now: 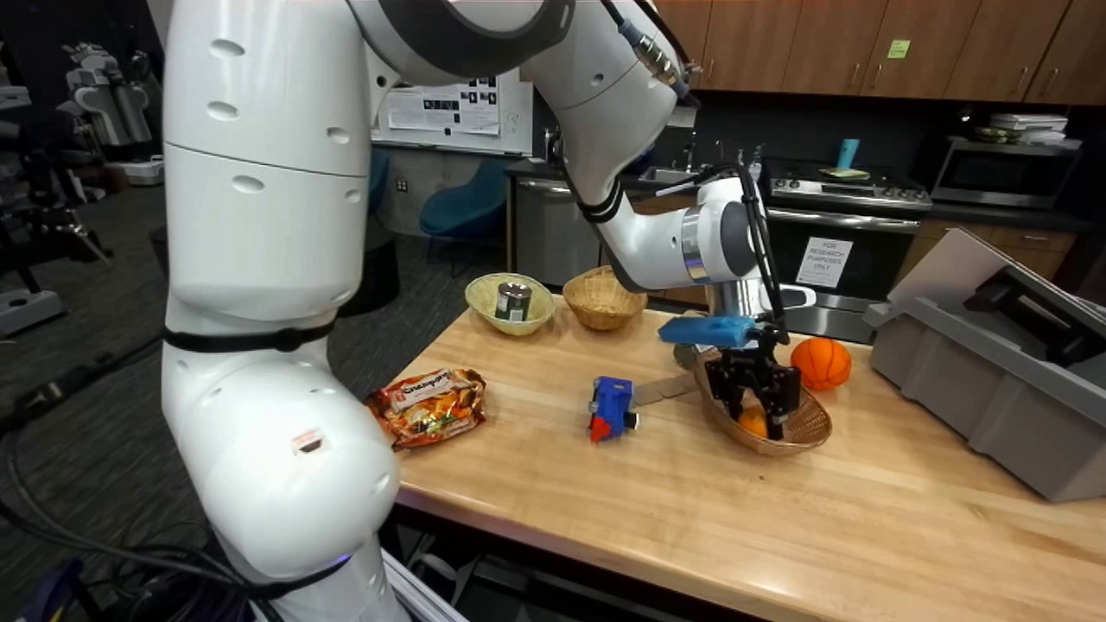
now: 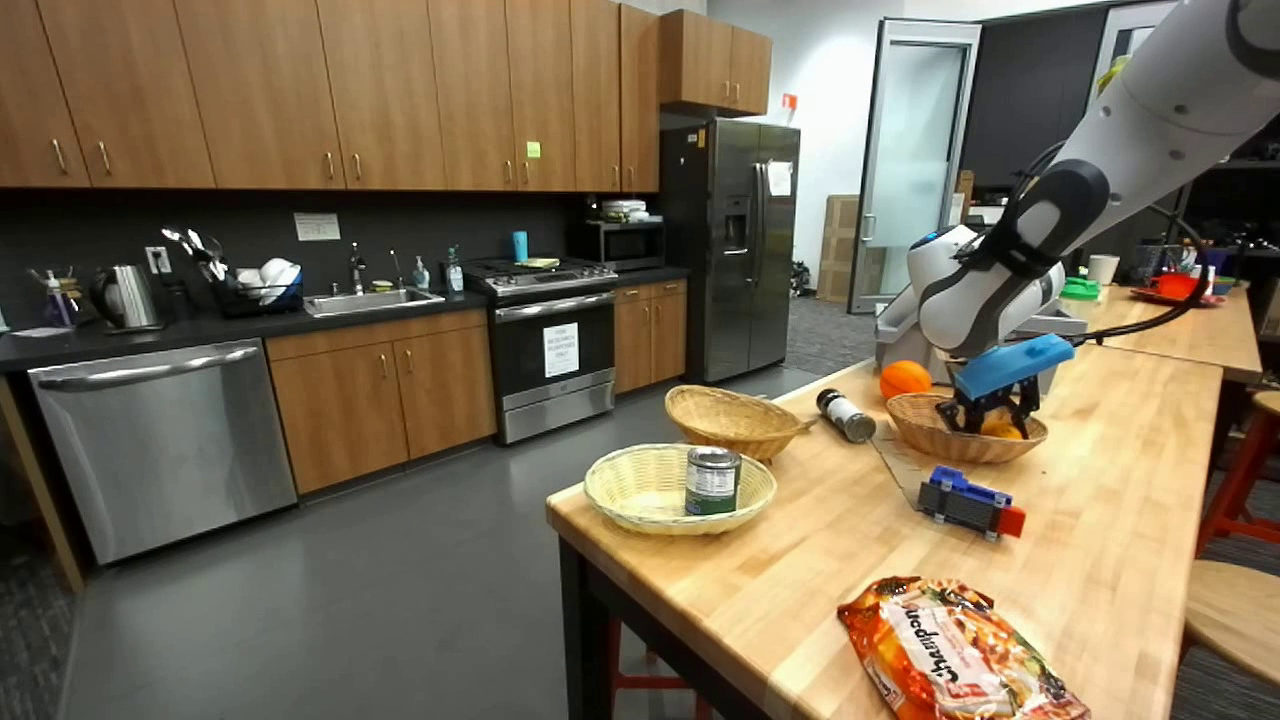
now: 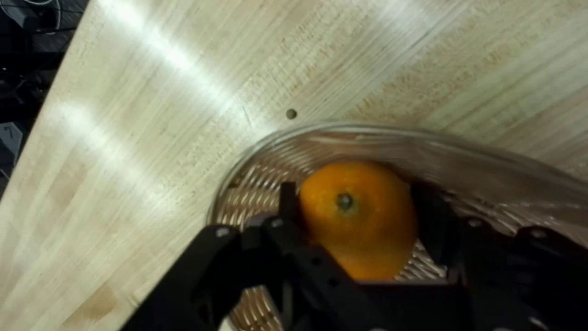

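A brown oval wicker basket (image 1: 812, 423) stands on the wooden table and shows in both exterior views. An orange fruit with a green stem spot (image 3: 358, 220) sits inside it, near one wall. My gripper (image 1: 755, 418) points down into the basket, a finger on each side of the orange. In the wrist view both black fingers are close to the orange's sides, but the gripper is still partly open and closing. The orange is still low in the basket. A blue block-like part (image 2: 1015, 365) is fixed on the gripper above the fingers.
An orange ball (image 1: 821, 363) and a grey bin (image 1: 959, 389) stand beside the basket. A dark jar (image 2: 846, 416), a brown flat strip (image 1: 665, 390) and a blue-red toy (image 1: 612, 406) lie near. Farther are a wicker basket (image 1: 605, 298), a pale basket (image 2: 640, 515) with a can (image 2: 712, 480), and a food bag (image 1: 428, 406).
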`<state>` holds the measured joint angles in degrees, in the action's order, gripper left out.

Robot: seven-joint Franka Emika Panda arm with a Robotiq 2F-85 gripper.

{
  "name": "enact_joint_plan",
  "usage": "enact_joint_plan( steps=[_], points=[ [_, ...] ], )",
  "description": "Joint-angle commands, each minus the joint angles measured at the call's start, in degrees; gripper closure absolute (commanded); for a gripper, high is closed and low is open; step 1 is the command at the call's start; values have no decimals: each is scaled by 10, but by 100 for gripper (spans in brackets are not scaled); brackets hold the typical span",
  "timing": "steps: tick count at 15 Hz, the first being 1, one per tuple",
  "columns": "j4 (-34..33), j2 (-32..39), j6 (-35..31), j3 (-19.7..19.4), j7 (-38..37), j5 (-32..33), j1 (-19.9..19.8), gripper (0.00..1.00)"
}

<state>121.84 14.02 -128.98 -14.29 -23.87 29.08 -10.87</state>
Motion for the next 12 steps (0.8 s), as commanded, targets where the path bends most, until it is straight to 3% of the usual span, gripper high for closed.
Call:
enact_joint_plan(
  steps=[1,12],
  points=[
    [-7,5,8,-11,-11,0,9,64],
    [10,-33,-37,-12,-7,9,15,68]
  ],
)
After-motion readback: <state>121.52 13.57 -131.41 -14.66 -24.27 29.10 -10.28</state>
